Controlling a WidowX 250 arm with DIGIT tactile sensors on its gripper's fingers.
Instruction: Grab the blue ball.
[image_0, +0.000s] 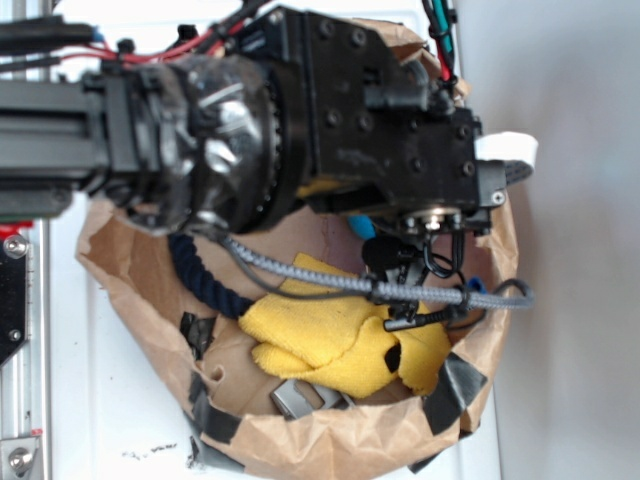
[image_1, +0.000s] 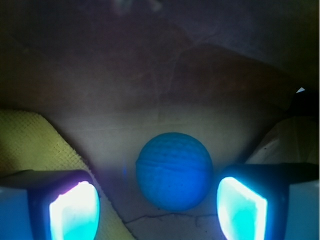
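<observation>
White tabletop all round in the exterior view, with a crumpled brown paper bag (image_0: 300, 440) sitting on it like a shallow nest, patched with black tape. The arm comes in from the left and its bulky black wrist covers most of the bag's inside. Relative to the bag: a yellow cloth (image_0: 330, 340) lies low in the middle, a dark navy rope (image_0: 205, 275) curls along the left wall, and a grey braided cable (image_0: 330, 280) off the arm crosses above the cloth. You can't really see the blue ball from here, maybe a sliver of blue under the wrist, so I won't call it.

Wrist view is where it gets useful. The blue ball (image_1: 174, 171) sits on the bag's brown floor, between the two fingers but nearer the right one, which glow cyan at the bottom corners. The gripper (image_1: 158, 205) is spread wide and holding nothing, with a clear gap on the left of the ball and only a slim one on the right. The cloth (image_1: 35, 145) is off to the ball's left, running under the left finger.

My take on doing this well: the lineup needs a nudge to the right first, then go straight down and close slowly, keeping the ball centred so it doesn't squirt out. Main snag risk is the left finger pinching the cloth edge along with the ball. The bag wall rising behind the ball and the pale fold to its right look far enough off.
</observation>
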